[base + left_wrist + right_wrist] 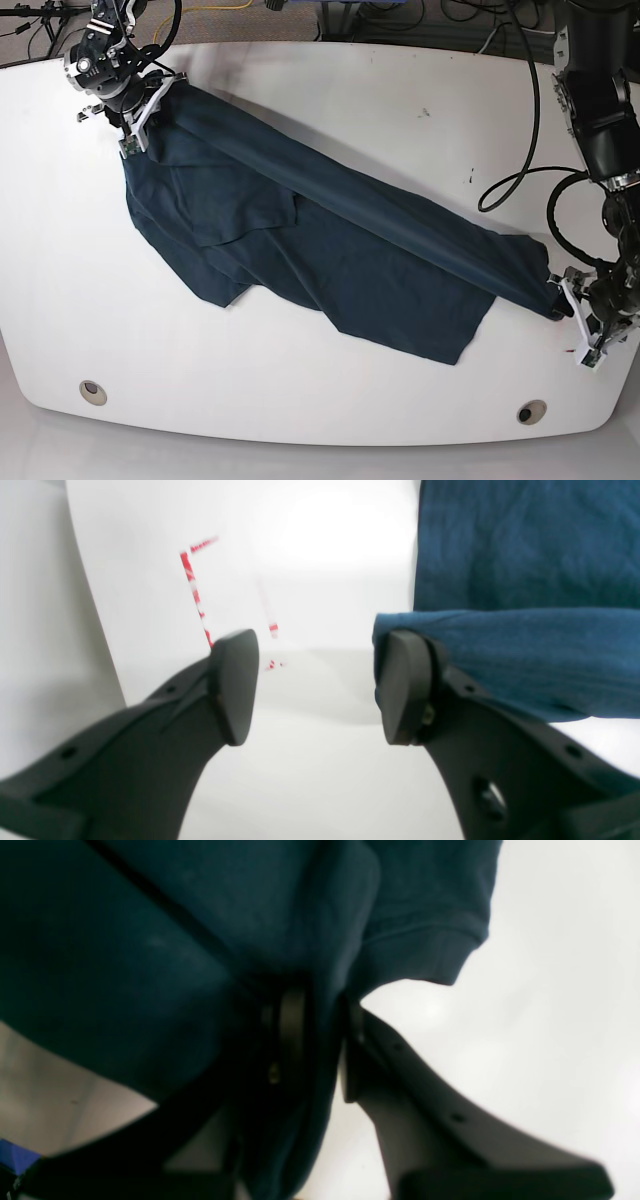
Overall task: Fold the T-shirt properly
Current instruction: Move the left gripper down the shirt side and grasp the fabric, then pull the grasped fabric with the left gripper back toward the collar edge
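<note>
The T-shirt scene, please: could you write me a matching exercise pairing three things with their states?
Things:
1. T-shirt
2. Left gripper
3. Right gripper

States:
a. Shut on cloth
b. Open, with cloth draped over one of its fingers
c. Stretched diagonally across the white table

Pairs: 1-c, 2-b, 3-a

The T-shirt [330, 250] is soft, matt knit cloth with a faintly fuzzy nap, stitched at the sleeve hem at the upper right of the right wrist view. The table [400, 110] is smooth white with a slight sheen. The left gripper [315, 685] is matt black plastic.
</note>
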Robot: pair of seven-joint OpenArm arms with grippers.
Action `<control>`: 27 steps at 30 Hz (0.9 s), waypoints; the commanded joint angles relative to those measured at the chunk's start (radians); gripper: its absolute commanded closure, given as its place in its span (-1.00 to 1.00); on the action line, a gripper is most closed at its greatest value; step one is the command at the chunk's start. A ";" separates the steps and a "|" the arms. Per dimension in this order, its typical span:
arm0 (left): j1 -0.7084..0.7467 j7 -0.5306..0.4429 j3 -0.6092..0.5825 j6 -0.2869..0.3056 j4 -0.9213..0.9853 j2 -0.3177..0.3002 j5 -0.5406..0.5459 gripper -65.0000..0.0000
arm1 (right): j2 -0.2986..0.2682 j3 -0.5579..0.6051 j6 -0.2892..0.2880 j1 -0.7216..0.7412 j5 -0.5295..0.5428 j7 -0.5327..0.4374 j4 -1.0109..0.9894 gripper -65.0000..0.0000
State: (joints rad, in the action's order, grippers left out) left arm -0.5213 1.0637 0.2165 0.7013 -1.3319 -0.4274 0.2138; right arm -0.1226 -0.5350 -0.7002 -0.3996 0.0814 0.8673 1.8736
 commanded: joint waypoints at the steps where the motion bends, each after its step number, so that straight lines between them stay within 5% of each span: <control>1: -0.046 -0.064 0.010 -0.003 -0.014 -0.021 0.002 -0.09 | -0.010 -0.003 0.002 0.001 -0.004 -0.009 0.022 0.71; 7: -0.050 -0.096 0.010 -0.003 -0.013 -0.021 0.003 -0.07 | -0.009 -0.003 0.002 0.001 -0.004 -0.009 0.022 0.71; 15: -0.089 -0.041 0.014 -0.003 0.036 -0.021 0.075 0.37 | -0.007 -0.003 0.002 0.001 -0.004 -0.009 0.022 0.71; 19: -0.113 0.054 0.076 -0.003 0.145 -0.021 0.180 0.24 | -0.005 -0.003 0.002 0.001 -0.004 -0.009 0.024 0.71; 27: -0.116 0.059 0.214 -0.003 0.257 -0.023 0.224 -0.19 | -0.005 -0.003 0.002 0.001 -0.004 -0.009 0.028 0.71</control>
State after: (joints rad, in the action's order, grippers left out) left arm -0.5976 1.1454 0.4244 0.6941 -1.0702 -0.4362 0.4137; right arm -0.1184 -0.5350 -0.7002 -0.3996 0.0746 0.8711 1.8778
